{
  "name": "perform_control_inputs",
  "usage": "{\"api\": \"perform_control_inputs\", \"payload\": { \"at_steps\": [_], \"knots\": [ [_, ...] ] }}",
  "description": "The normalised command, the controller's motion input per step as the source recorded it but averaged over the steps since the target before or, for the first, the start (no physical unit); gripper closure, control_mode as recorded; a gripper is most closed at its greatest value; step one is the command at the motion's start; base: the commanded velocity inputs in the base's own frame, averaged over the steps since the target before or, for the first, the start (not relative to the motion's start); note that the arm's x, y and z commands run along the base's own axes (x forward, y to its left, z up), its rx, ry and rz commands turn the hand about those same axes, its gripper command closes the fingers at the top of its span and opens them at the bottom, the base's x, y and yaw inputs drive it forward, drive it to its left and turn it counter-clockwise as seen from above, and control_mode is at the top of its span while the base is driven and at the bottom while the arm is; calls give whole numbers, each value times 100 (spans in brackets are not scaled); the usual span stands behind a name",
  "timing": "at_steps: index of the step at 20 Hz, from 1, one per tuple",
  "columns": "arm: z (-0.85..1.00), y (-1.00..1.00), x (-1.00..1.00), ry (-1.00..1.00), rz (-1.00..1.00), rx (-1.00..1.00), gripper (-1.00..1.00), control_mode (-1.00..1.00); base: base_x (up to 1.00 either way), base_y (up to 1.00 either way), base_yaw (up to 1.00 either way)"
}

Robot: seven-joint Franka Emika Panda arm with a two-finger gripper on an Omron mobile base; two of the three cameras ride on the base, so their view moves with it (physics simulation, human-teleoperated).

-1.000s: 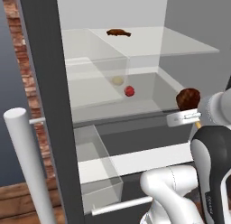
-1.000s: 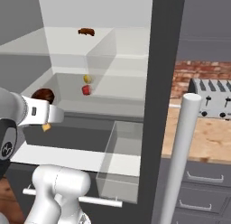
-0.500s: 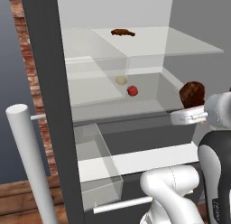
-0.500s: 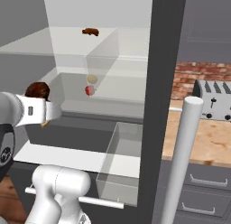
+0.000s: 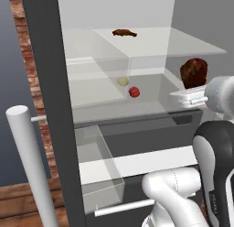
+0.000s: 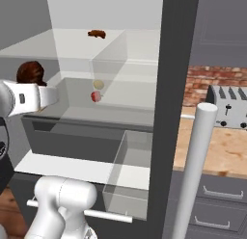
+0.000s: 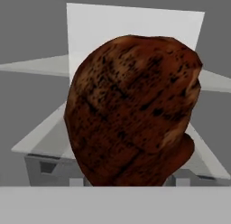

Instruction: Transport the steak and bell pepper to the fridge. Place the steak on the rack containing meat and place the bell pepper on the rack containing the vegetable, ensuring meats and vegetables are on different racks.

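The gripper (image 5: 194, 94) was closed on the steak (image 5: 194, 72), holding it in the air before the open fridge (image 5: 45, 75), off the right front corner of the racks. The meat (image 5: 124, 33) lay toward the back edge of the upper rack (image 5: 192, 45). On the rack below, the bell pepper (image 5: 134, 91) sat just beside the vegetable (image 5: 122, 81)

Dark, glossy steak (image 5: 194, 72) is held up before the open fridge (image 5: 137, 52); red pepper (image 5: 134, 92) lies beside the tan vegetable (image 5: 122, 81), meat (image 5: 124, 33) on the rack above.
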Motion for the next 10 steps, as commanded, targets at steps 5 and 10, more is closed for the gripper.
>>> {"api": "perform_control_inputs", "payload": {
  "at_steps": [5, 10],
  "knots": [
    [68, -1, 29, 0, 0, 5, 100, -100, 0, 0, 0],
    [48, -3, 35, -2, 0, 0, 100, -100, 0, 0, 0]
  ]
}}
